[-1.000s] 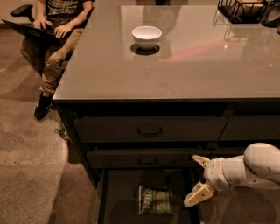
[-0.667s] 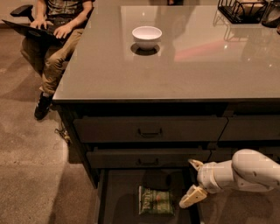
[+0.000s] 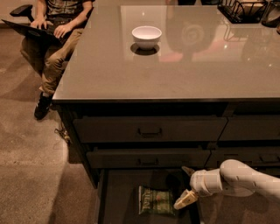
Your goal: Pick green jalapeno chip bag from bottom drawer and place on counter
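The green jalapeno chip bag (image 3: 155,201) lies flat in the open bottom drawer (image 3: 118,197), near its right side. My gripper (image 3: 185,186) reaches in from the right on a white arm, just right of the bag and a little above it. Its two cream fingers (image 3: 183,200) stand apart, so it is open and empty. The counter (image 3: 175,70) is the glossy grey-beige top above the drawers.
A white bowl (image 3: 146,36) stands on the counter at the back middle. A black wire rack (image 3: 243,9) sits at the counter's back right. Two shut drawers with black handles (image 3: 149,131) are above the open one. A seated person (image 3: 57,30) with a laptop is at the left.
My gripper has moved left and down into the drawer, closer to the chip bag. The bag has not moved.
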You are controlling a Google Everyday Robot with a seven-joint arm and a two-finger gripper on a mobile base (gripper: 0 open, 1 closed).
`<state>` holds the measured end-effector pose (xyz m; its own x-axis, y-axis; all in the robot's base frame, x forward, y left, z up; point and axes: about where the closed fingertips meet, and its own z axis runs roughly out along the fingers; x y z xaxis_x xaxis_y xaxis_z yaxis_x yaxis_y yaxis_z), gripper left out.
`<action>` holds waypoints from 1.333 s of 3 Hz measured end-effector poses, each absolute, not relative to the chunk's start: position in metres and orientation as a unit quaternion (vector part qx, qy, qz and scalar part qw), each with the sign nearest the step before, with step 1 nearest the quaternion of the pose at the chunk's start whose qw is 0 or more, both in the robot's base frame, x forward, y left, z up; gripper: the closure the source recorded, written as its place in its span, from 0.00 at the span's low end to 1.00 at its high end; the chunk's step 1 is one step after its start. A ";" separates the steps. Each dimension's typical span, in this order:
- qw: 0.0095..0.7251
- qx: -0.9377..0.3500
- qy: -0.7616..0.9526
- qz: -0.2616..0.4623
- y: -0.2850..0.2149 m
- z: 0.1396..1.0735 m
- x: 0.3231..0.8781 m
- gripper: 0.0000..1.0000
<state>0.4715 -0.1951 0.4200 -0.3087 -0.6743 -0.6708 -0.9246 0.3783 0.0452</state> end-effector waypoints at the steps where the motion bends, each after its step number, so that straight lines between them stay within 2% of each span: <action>1: 0.284 -0.505 0.773 0.259 -0.182 0.372 0.485 0.00; 2: 0.284 -0.505 0.773 0.259 -0.182 0.372 0.485 0.00; 4: 0.260 -0.531 0.770 0.238 -0.179 0.285 0.501 0.00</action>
